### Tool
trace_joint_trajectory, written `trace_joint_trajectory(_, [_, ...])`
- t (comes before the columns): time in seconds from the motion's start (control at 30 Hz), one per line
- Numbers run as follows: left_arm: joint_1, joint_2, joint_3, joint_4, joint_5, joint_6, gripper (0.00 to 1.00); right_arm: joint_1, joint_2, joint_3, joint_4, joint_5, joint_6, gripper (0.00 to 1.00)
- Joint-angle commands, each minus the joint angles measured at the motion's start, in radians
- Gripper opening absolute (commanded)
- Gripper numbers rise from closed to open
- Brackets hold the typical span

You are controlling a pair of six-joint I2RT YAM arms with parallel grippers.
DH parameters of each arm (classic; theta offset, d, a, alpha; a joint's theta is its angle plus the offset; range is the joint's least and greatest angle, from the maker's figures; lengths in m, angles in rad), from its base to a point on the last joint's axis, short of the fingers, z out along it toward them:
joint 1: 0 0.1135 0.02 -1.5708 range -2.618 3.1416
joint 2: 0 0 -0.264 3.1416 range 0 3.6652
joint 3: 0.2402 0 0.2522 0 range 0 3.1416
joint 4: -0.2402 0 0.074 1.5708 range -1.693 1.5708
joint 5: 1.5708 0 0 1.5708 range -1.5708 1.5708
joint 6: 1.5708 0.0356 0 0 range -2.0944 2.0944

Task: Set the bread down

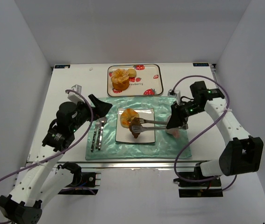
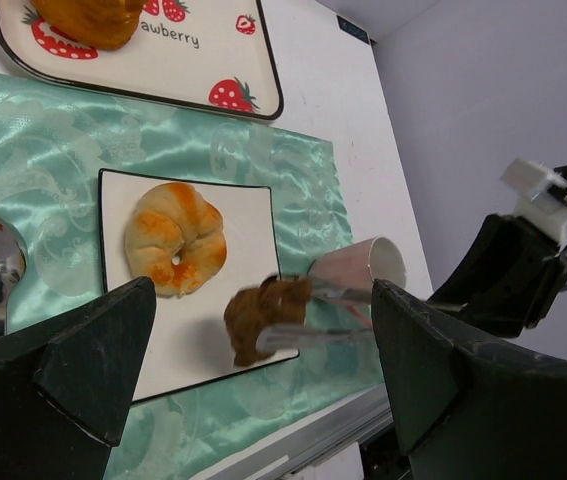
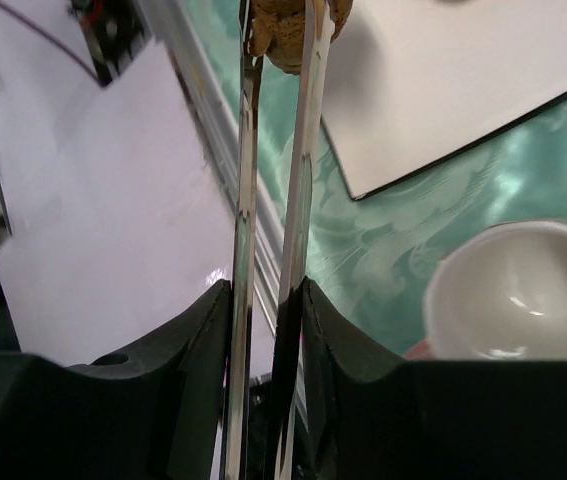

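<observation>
Currently mid-placement: the brown bread [image 1: 136, 131] is pinched in the tongs [image 1: 154, 122] over the near part of the white plate [image 2: 248, 225], which sits mid-counter on the green mat [image 1: 167, 147]. Whether the piece touches the plate or hangs just above it — cannot tell from these views. A croissant [image 2: 175, 238] lies on the far-left part of the same plate, apart from the brown piece. Judgement: the transfer looks nearly done; what is left is lowering if needed, letting the tongs spring open, and backing out toward the right edge. Right gripper [image 1: 177, 122] reaches in from the right edge, angled low, jaws clamped on the tong handles so both blades run close together. A cup [image 3: 518, 300] stands upright on the mat just beside it — a possible snag on retreat. Left gripper [image 1: 99, 106] hovers over the mat's far-left corner, jaws spread wide, holding nothing. More bread sits on the strawberry tray [image 1: 153, 77] at the far edge; cutlery [image 1: 97, 133] lies left of the plate.
</observation>
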Motion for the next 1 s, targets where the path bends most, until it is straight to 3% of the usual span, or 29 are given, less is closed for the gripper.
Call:
trace_joint_trajectory(0.0, [0.003,-0.047,-0.012,-0.01,0.015,0.006,0.98,0.045,-0.061,-0.029,-0.029,0.047,-0.057,0.24])
trace_joint_trajectory(0.2, [0.003,-0.115,-0.034,-0.039,-0.003,-0.014,0.98,0.062,-0.069,-0.074,0.021,0.114,-0.021,0.36])
trace_joint_trajectory(0.47, [0.003,-0.144,-0.031,-0.063,-0.015,-0.024,0.98,0.062,-0.002,-0.023,0.097,0.078,0.086,0.46])
trace_joint_trajectory(0.97, [0.003,-0.159,-0.034,-0.075,-0.028,-0.028,0.98,0.055,0.05,0.081,0.113,0.039,0.117,0.5])
